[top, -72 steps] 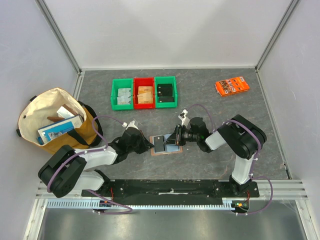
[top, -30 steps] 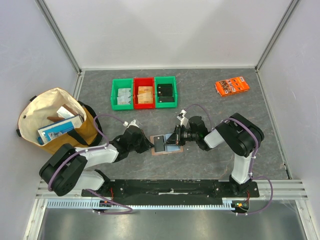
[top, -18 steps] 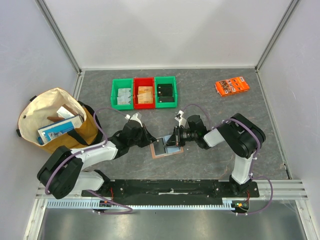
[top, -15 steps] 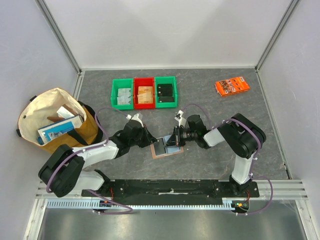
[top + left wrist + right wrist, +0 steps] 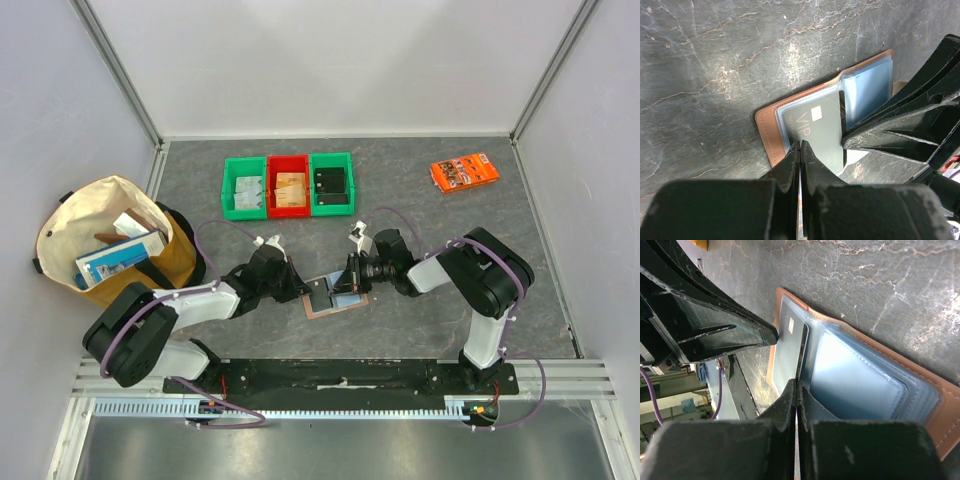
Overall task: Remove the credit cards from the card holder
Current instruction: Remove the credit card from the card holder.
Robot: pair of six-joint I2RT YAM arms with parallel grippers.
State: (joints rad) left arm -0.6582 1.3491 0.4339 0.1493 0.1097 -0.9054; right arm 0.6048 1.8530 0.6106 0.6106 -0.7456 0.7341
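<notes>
Lying open on the dark table (image 5: pixel 420 205), the card holder (image 5: pixel 331 297) sat between the two tools, just ahead of both sets of tips. The left gripper (image 5: pixel 800 145) had its jaws pressed together, tips down on the near edge of a grey-green credit card (image 5: pixel 816 131) sleeved in the panel before it. The right gripper (image 5: pixel 796 384), likewise squeezed closed on nothing, pressed at the fold, blue sleeves (image 5: pixel 855 380) just beside its tip. Working that card loose looked the step in hand; next, the right tips would need to drag it from its sleeve while the left pinned the holder.
</notes>
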